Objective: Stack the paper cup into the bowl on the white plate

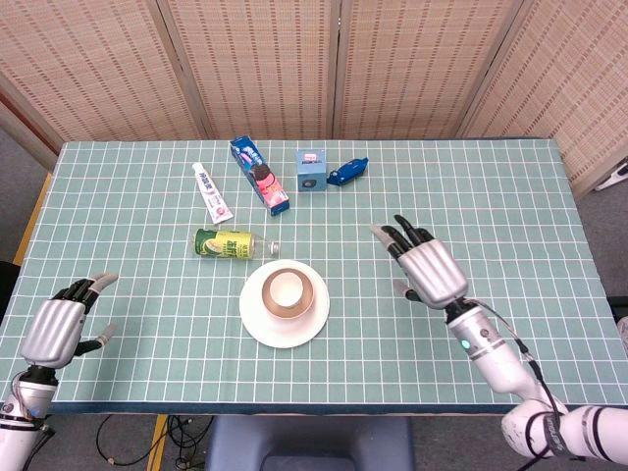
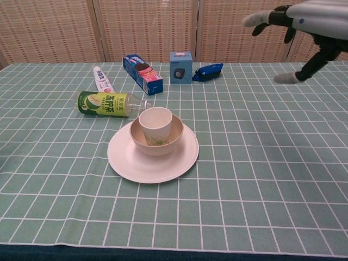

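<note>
cup seated in the bowl, both hands empty

your paper cup (image 2: 155, 124) stands upright inside the bowl (image 2: 156, 142), and the bowl sits on the white plate (image 2: 128, 162) left of centre in the chest view. in the head view the same stack shows from above, just below the middle of the frame: cup rim (image 1: 285, 288) inside the bowl, plate (image 1: 257, 331) around both.

your right hand (image 1: 429, 270) is to the right of the plate in the head view, well apart from it, fingers spread and holding nothing. in the chest view it shows at the upper right corner (image 2: 307, 22), raised above the worktop (image 2: 261, 179), fingertips apart.

your left hand (image 1: 59, 326) sits at the lower left of the head view, near the worktop's edge, fingers loosely apart and grasping nothing. the chest view does not show it.

just beyond the plate, toward the upper left of it, a green-labelled bottle (image 2: 105, 103) lies on its side. further back lie a white tube (image 2: 101, 79), a blue biscuit box (image 2: 142, 73), a small blue cube box (image 2: 180, 67) standing upright, and a dark blue packet (image 2: 208, 72) just beside that cube.
</note>
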